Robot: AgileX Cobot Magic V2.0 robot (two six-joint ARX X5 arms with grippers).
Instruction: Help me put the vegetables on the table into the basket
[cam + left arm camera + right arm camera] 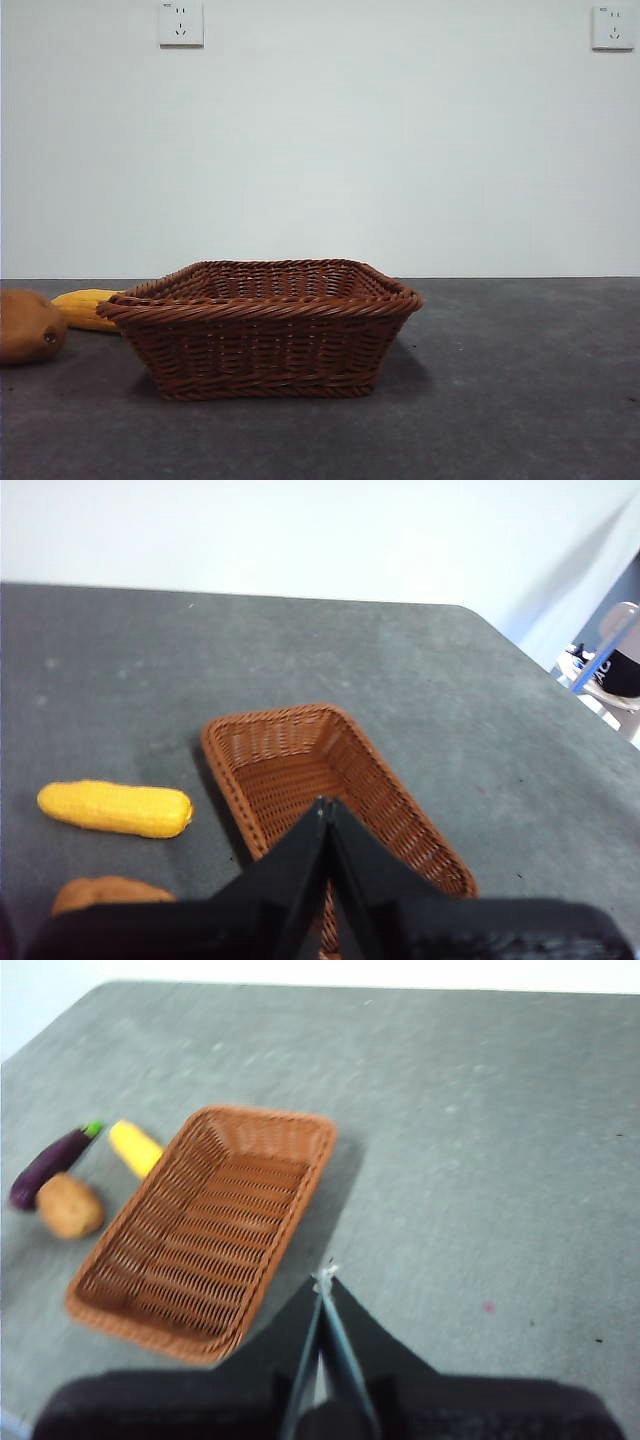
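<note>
Nothing had been picked yet: the wicker basket (262, 325) stood empty on the table (520, 400), with potato (28, 325), corn cob (115, 808) and eggplant (50, 1165) beside it, while left gripper (325, 810) and right gripper (325, 1285) hung pressed together, needing opening over a vegetable.

- Plain white wall (320, 150) behind, evenly lit.
- Two white power sockets high up: one (181, 23) at 11 o'clock, another (613, 27) at 2 o'clock.
- Blurred clutter with a blue stick (603, 652) past the far corner, at 3 o'clock in the left wrist view.
</note>
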